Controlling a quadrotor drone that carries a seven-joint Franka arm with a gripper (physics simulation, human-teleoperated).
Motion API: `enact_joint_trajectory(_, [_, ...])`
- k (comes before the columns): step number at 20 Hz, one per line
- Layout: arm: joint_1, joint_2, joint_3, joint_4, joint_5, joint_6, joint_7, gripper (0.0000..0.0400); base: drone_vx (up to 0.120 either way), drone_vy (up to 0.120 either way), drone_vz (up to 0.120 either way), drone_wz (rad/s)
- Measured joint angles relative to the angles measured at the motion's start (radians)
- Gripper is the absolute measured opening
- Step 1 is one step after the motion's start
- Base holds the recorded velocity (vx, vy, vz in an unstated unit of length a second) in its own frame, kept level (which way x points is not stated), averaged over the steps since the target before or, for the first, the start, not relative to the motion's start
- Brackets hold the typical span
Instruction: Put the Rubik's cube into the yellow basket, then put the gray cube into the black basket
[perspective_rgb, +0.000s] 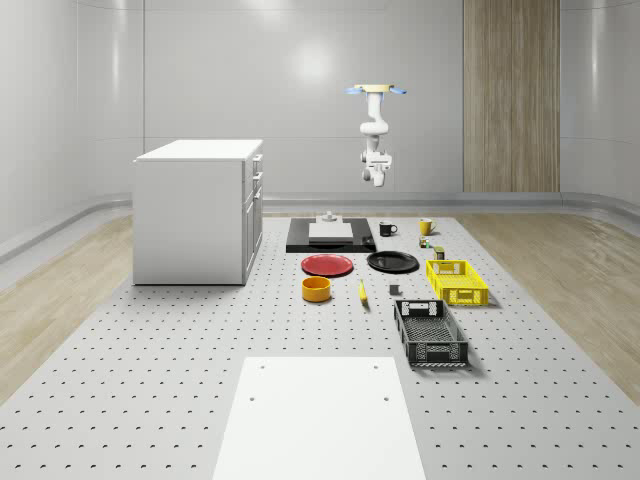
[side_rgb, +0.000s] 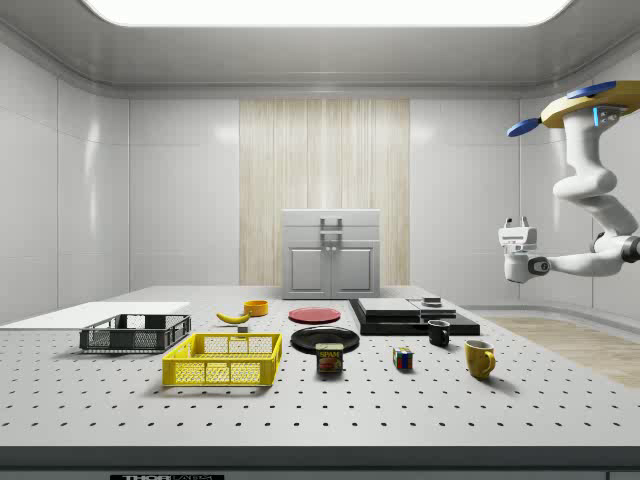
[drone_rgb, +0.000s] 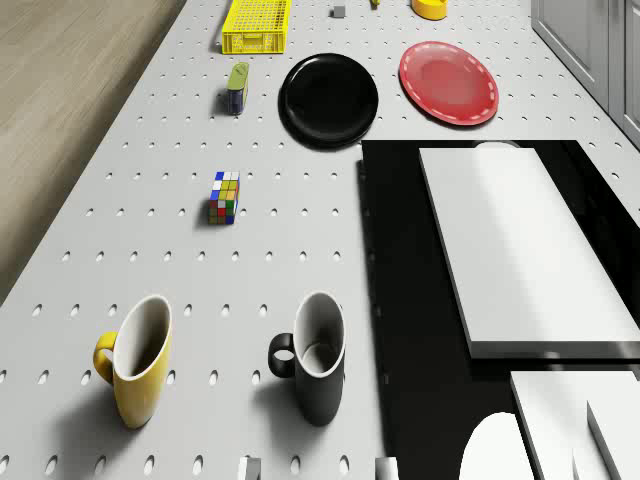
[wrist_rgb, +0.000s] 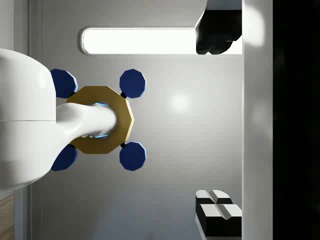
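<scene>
The gripper (side_rgb: 517, 224) hangs in the air with nothing in it, and in the wrist view its fingers (wrist_rgb: 218, 214) stand wide apart, turned toward the drone (wrist_rgb: 102, 120). The drone hovers above and just behind the gripper, high over the far end of the table (perspective_rgb: 150, 400). Well below the gripper, and closest to it, lie a black slab (drone_rgb: 400, 300) bearing a white block (drone_rgb: 515, 245), a black mug (drone_rgb: 318, 360) just beside the slab, and a yellow mug (drone_rgb: 138, 360) near the black mug. A little farther out from the gripper the Rubik's cube (drone_rgb: 224, 197) sits alone on the bare table, touching nothing. Beyond it come a green can (drone_rgb: 237, 87), a black plate (drone_rgb: 329, 98) and a red plate (drone_rgb: 448, 82). Farther still is the yellow basket (perspective_rgb: 458, 296), with the small gray cube (perspective_rgb: 394, 290) on the table near it, not in any basket, and a banana (perspective_rgb: 362, 292) and an orange bowl (perspective_rgb: 316, 289) at about the same remove. Farthest from the gripper among these stands the black basket (perspective_rgb: 432, 353). Off to one side of the plates stands a white cabinet (perspective_rgb: 195, 210).
</scene>
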Motion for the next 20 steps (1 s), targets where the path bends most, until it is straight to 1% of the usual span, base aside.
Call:
enact_joint_trajectory(3, [-0.002,0.007,0.001,0.063,0.001,-0.053,-0.001,0.0400,0.000,0.000,0.000,0.000])
enact_joint_trajectory(8, [-0.003,0.040,0.002,0.170,0.001,-0.124,-0.002,0.0400,0.000,0.000,0.000,0.000])
enact_joint_trajectory(10, [-0.004,0.053,0.002,0.206,0.002,-0.145,-0.002,0.0400,0.000,0.100,0.000,0.000])
enact_joint_trajectory(13, [-0.005,0.069,0.003,0.248,0.002,-0.168,-0.002,0.0400,0.000,0.120,0.000,0.000])
enact_joint_trajectory(17, [-0.006,0.081,0.003,0.278,0.002,-0.184,-0.003,0.0400,0.000,0.120,0.000,0.000])
enact_joint_trajectory(20, [-0.006,0.084,0.003,0.289,0.002,-0.189,-0.003,0.0400,0.120,0.120,0.000,0.000])
